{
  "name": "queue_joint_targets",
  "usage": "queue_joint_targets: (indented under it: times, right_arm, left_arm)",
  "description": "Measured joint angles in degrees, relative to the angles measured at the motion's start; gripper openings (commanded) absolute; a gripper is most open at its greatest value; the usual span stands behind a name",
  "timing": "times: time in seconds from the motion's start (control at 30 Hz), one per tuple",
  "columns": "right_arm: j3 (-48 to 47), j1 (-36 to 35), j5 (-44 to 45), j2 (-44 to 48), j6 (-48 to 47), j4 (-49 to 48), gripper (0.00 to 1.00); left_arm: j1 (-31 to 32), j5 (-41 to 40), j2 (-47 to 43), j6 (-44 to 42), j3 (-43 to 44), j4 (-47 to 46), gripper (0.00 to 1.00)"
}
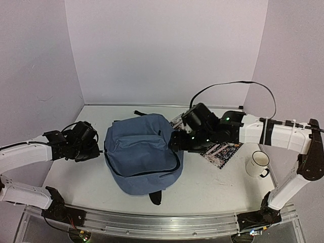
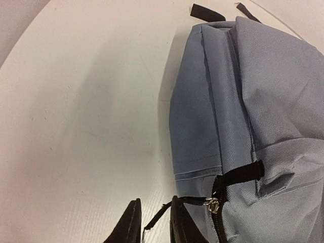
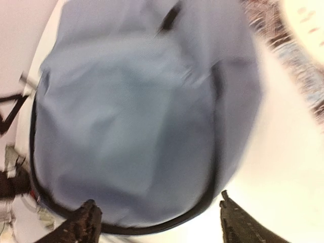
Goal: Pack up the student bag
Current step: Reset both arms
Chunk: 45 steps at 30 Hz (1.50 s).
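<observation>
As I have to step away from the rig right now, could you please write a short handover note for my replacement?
Left gripper: jaws slightly apart beside the zipper pull, clamping nothing.
Right gripper: wide open, straddling an edge of the student bag.
The bag lies between the arms; its contents are hidden.
Patterned placemat and mug sit outside, to its right.
To do: probably pack what belongs inside, then zip.

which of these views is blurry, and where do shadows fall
Right wrist: heavy motion blur smears the student bag. Left wrist: sharp, with the fabric weave and zipper pull crisp, and a soft shadow on the table beside the bag. Top external: even light, slightly soft, no glare.
</observation>
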State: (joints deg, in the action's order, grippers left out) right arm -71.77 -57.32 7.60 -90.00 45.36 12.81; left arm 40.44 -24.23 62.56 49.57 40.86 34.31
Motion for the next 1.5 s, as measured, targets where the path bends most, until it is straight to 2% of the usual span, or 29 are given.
queue_joint_targets:
  times: [0.17,0.27,0.37,0.53,0.63,0.8,1.0,1.13,1.27,1.5]
  right_arm:
    - [0.74,8.98,7.92,5.03,-7.67,-0.59,0.97]
    - [1.92,14.78,12.9,7.56,-12.85,-3.72,0.98]
    - [3.86,20.37,15.93,9.88,-17.41,-7.43,0.98]
    - [8.88,29.82,18.3,16.32,-23.54,-13.81,0.98]
    - [11.63,33.57,20.59,22.78,-26.88,-15.62,0.98]
    - [15.15,34.14,25.96,37.84,-32.68,-17.8,0.98]
    - [20.0,34.16,30.38,56.96,-37.31,-18.74,0.98]
    - [21.86,34.16,31.12,66.39,-40.45,-18.92,0.98]
    - [23.24,34.16,31.15,70.23,-43.81,-18.9,0.98]
    - [24.79,34.16,31.02,70.13,-45.83,-18.67,0.98]
  left_arm:
    - [-1.22,-3.08,-1.92,-2.19,1.42,-0.31,0.65]
    - [-4.23,-4.1,-1.46,-4.8,4.57,-1.0,0.78]
    - [-9.7,-3.27,-1.03,-8.15,7.56,-2.83,0.88]
    - [-22.24,1.08,-0.91,-13.65,11.86,-5.68,0.99]
    - [-28.56,3.98,-1.31,-16.58,13.75,-6.87,1.0]
    - [-35.22,6.67,-4.84,-20.85,15.33,-7.28,1.0]
    - [-36.12,6.3,-12.94,-26.06,20.35,-7.42,1.0]
    - [-36.12,5.15,-19.59,-29.65,23.85,-9.83,1.0]
    - [-36.12,3.59,-24.79,-32.36,24.49,-12.61,0.99]
    - [-36.12,3.09,-29.24,-33.73,20.73,-16.32,0.99]
